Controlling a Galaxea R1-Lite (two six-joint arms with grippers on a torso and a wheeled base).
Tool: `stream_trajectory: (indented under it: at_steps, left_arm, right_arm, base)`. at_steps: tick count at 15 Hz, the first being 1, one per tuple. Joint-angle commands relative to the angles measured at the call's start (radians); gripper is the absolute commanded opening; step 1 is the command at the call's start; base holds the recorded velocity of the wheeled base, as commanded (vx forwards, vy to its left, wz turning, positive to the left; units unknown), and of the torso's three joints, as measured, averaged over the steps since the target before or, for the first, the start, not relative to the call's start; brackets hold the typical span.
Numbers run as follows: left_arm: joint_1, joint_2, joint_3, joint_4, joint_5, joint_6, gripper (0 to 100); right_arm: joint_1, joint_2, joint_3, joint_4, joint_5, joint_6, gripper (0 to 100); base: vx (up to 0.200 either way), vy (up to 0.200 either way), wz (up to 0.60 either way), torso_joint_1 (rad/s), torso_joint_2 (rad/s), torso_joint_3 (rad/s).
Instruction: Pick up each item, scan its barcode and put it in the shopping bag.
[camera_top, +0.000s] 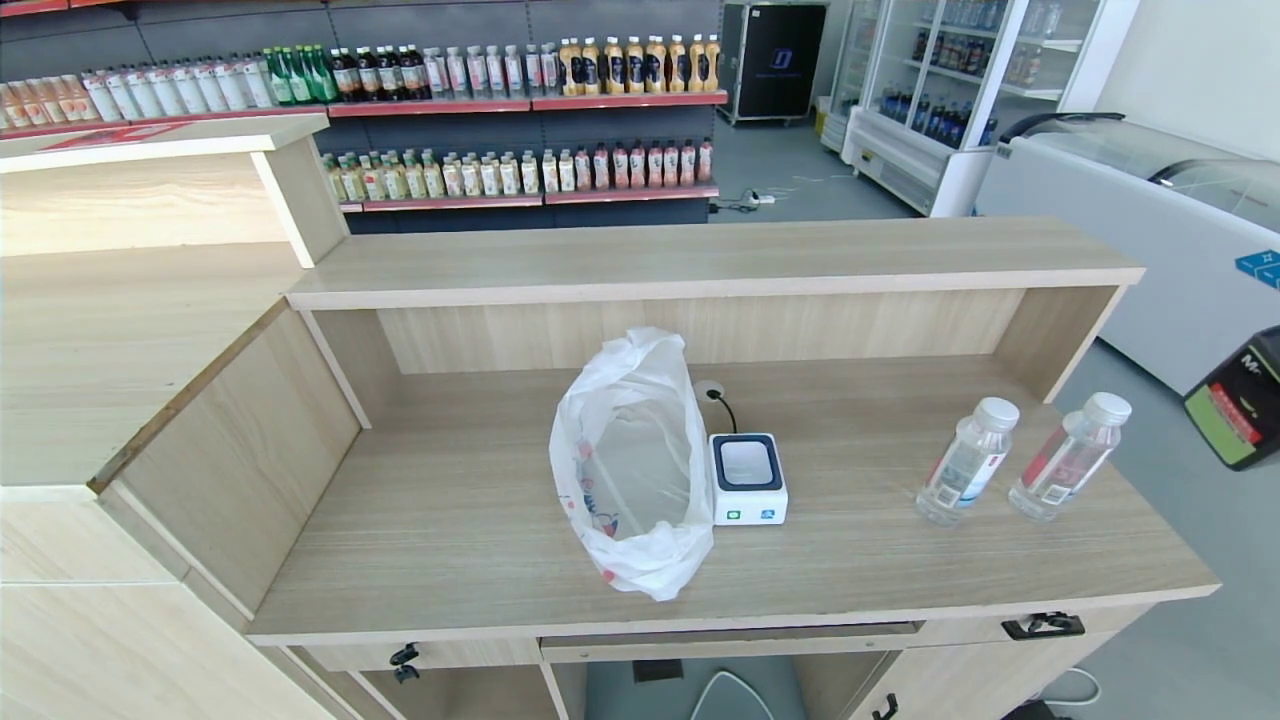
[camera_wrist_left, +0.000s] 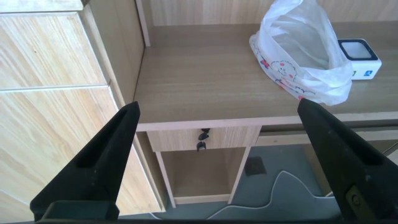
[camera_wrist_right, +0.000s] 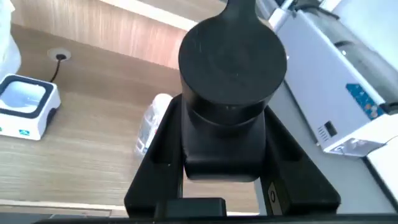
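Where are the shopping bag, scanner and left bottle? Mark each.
shopping bag (camera_top: 640, 572): head view, lower lip of its mouth.
scanner (camera_top: 748, 466): head view, glass top.
left bottle (camera_top: 964, 468): head view, label.

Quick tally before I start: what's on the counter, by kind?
Bottles: 2
Bag: 1
Scanner: 1
Total: 4

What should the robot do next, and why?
Probably bring the black item to the scanner: the right gripper already holds it, while both bottles stand upright on the counter, outside the shopping bag, which looks empty.
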Motion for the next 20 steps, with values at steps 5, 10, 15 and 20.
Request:
stream_trajectory:
  at_steps: [5, 10, 15, 20]
  left_arm:
    - [0.000, 0.001, 0.000, 0.000, 0.000, 0.000, 100]
    - [0.000, 0.001, 0.000, 0.000, 0.000, 0.000, 100]
    - [0.000, 0.001, 0.000, 0.000, 0.000, 0.000, 100]
    - [0.000, 0.001, 0.000, 0.000, 0.000, 0.000, 100]
  right_arm:
    - [-0.017, 0.074, -0.213, 0.350, 0.041, 0.522, 0]
    - [-0.068, 0.338, -0.287, 0.223, 0.427, 0.830, 0]
    - [-0.046, 0.643, -0.359, 0.090, 0.530, 0.835, 0]
    - [0.046, 0.769, -0.358, -0.019, 0.545, 0.833, 0]
  base:
    - [0.000, 0.000, 0.60, 0.001, 0.00, 0.000]
    - [0.000, 0.000, 0.00, 0.000, 0.00, 0.000]
    - [0.000, 0.000, 0.00, 0.000, 0.00, 0.000]
    - [0.000, 0.000, 0.00, 0.000, 0.00, 0.000]
